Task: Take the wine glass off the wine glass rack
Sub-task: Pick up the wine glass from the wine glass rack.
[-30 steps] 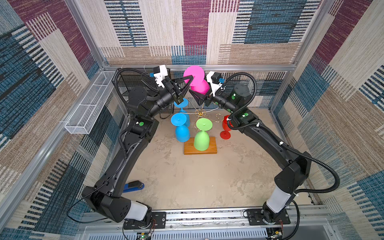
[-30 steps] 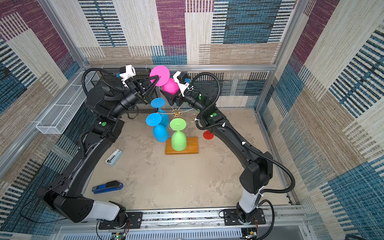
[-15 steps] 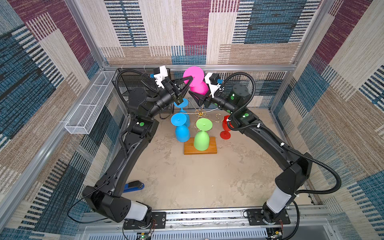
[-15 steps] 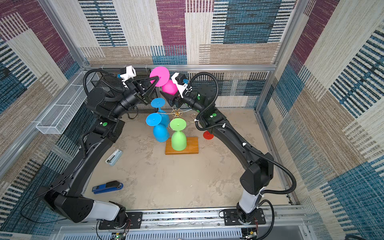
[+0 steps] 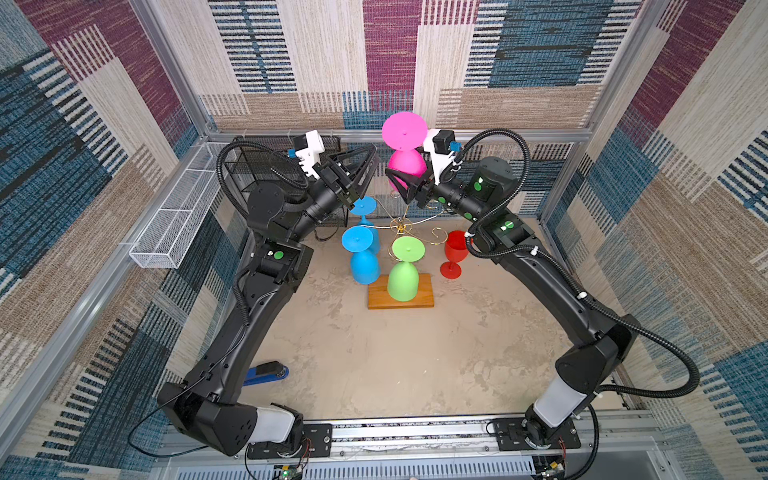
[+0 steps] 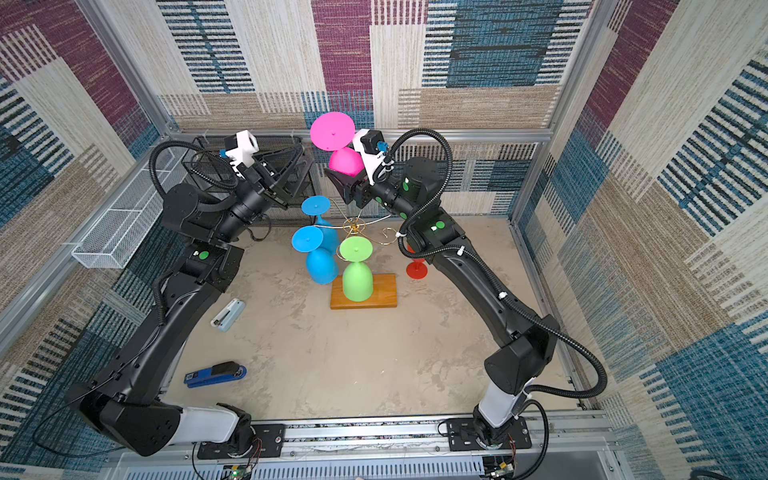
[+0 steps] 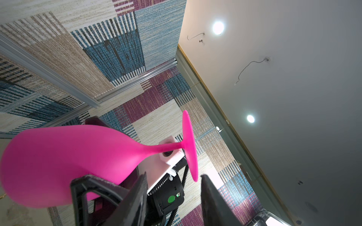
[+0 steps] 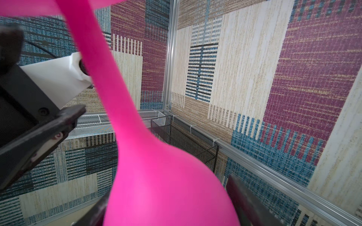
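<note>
The pink wine glass [image 5: 406, 163] hangs foot-up in the air behind the wine glass rack [image 5: 401, 226], clear of its gold wire arms. My right gripper [image 5: 401, 180] is shut on its bowl [image 8: 166, 185]. My left gripper [image 5: 369, 170] stands open just beside the glass, and the rim of the pink foot [image 7: 193, 168] sits just beyond its spread jaws without touching them. On the rack a green glass [image 5: 403, 278] and two blue glasses [image 5: 363, 264] hang upside down above the wooden base [image 5: 424, 298].
A red glass [image 5: 455, 251] stands upright on the table right of the rack. A black mesh shelf [image 5: 249, 166] and a white wire basket [image 5: 174, 224] line the back left. A blue stapler [image 6: 216, 374] and a small pale stapler [image 6: 227, 315] lie at the front left.
My left gripper has opened and let go of the pink glass's stem. The right jaws have closed a little on the bowl. The glass has moved a little up and to the right.
</note>
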### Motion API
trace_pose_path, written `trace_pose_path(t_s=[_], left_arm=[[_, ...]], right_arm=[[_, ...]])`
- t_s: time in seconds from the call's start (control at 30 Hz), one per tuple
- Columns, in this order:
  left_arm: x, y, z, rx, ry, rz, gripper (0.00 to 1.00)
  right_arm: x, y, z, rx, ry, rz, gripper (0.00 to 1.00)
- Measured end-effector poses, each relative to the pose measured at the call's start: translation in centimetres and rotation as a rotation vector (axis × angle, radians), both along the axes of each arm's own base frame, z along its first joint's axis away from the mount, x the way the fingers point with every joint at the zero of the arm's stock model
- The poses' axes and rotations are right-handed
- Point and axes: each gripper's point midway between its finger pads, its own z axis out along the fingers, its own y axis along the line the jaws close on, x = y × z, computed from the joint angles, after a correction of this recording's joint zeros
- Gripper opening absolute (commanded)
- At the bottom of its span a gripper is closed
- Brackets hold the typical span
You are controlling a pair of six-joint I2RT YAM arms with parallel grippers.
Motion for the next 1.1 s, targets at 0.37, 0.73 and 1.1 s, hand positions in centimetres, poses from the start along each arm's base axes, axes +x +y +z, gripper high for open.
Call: trace_pose_path(t_s=[0.37,0.73,1.1], left_arm=[[0.6,1.6,1.2,0.399,-0.434,0.375,0.61],[3.9,0.0,-4.9,0.864,-1.004,0.654,0.62],[2.2,-2.0,-3.3,0.955,-1.569,0.808,0.55]], right_arm=[[-2.6,-3.5,0.1,-0.057,0.124,-0.088,0.51],[-4.3,-4.7,-2.4,-0.15,0.244,-0.098,0.5],[-4.9,-3.7,-5.0,-0.227,0.33,-0.026,0.46]])
